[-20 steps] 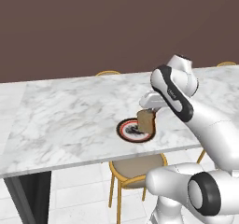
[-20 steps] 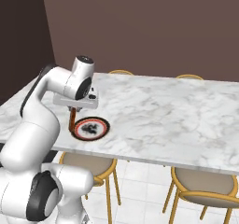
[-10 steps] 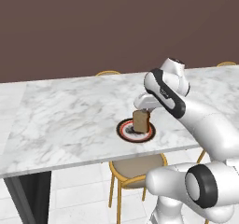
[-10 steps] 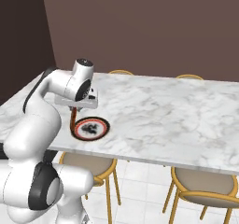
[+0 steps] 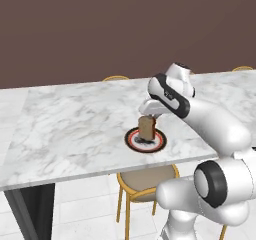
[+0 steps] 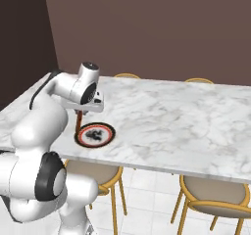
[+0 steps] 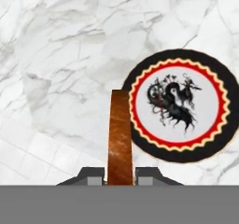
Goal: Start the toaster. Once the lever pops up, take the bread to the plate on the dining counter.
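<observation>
My gripper [image 5: 150, 116] is shut on the top edge of the bread [image 5: 146, 128], a tan-brown slice hanging upright. It hangs just above the plate [image 5: 156, 144], which has a dark rim, a red ring and a pale centre, and lies near the front edge of the dining counter [image 5: 70, 129]. In the hand view the bread [image 7: 120, 129] shows edge-on between my fingertips [image 7: 91, 174], over the plate's [image 7: 179, 106] left rim. From the right the bread [image 6: 78, 123] hangs over the near-left rim of the plate [image 6: 96, 134], under my gripper [image 6: 82, 111]. The toaster is out of view.
A yellow-framed stool [image 5: 148, 180] stands under the counter edge below the plate, and another one [image 6: 213, 199] stands further right. Stool backs [image 6: 126, 76] show along the counter's far side. A dark wall [image 5: 100, 29] rises behind the counter.
The hand has carried the bread a little to the left over the plate. The slice stays upright in the shut fingers. The plate has not moved.
</observation>
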